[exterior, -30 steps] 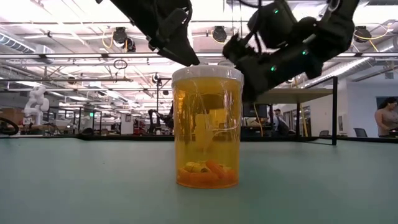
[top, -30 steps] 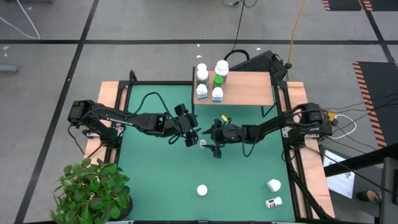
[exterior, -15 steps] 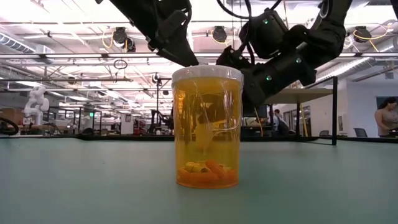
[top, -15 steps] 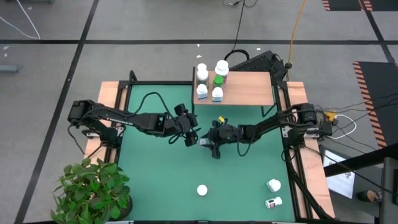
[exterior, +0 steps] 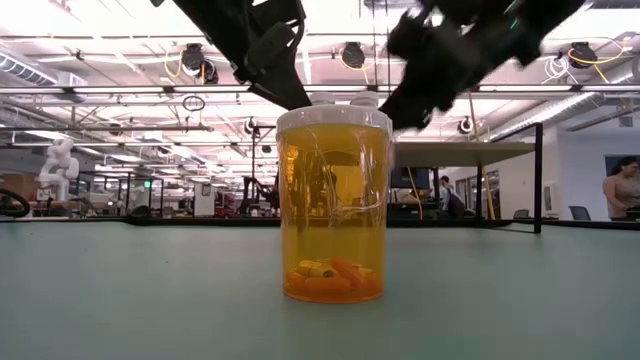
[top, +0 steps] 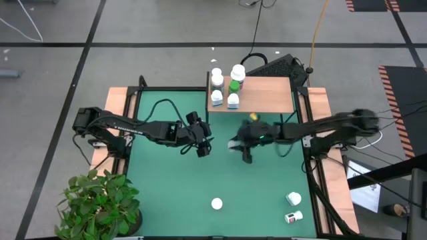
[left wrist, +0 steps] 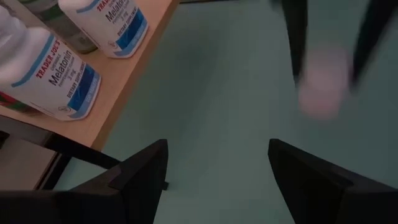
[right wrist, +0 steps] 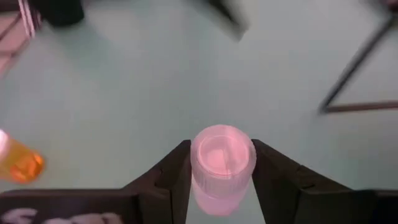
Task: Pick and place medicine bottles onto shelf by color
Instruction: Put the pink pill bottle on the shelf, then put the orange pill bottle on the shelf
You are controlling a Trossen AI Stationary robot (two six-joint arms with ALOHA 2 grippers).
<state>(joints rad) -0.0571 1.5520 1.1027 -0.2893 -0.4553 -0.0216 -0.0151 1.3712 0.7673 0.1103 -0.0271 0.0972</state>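
My right gripper (right wrist: 222, 186) is shut on a small pale pinkish-white medicine bottle (right wrist: 222, 163) and hangs above the green mat right of centre (top: 241, 145). My left gripper (left wrist: 217, 165) stands open and empty above the mat's middle (top: 203, 148); its wrist view shows that bottle (left wrist: 322, 87) blurred, farther off. The shelf (top: 267, 95) stands at the far edge with several bottles on its left end (top: 227, 88). An orange bottle (exterior: 333, 205) stands upright on the mat near the front (top: 217, 203). My right gripper pinches the small bottle's body just below its round top (right wrist: 205, 177) between the two fingers (right wrist: 174, 180), one on each side. The bottle is lifted clear of the mat. Its lower end is hidden by the bottle itself.
Two white bottles (top: 293, 198) (top: 293, 217) are on the mat's near right corner. A potted plant (top: 100, 207) stands at the near left corner. Wooden side rails (top: 115, 113) and black frame posts edge the mat. Open green mat lies between the shelf and the orange bottle.
My right gripper has reached the small bottle that stood on the mat between the two grippers. It has taken it up, rising fast and going toward the shelf. The bottle is gone from its place on the mat.
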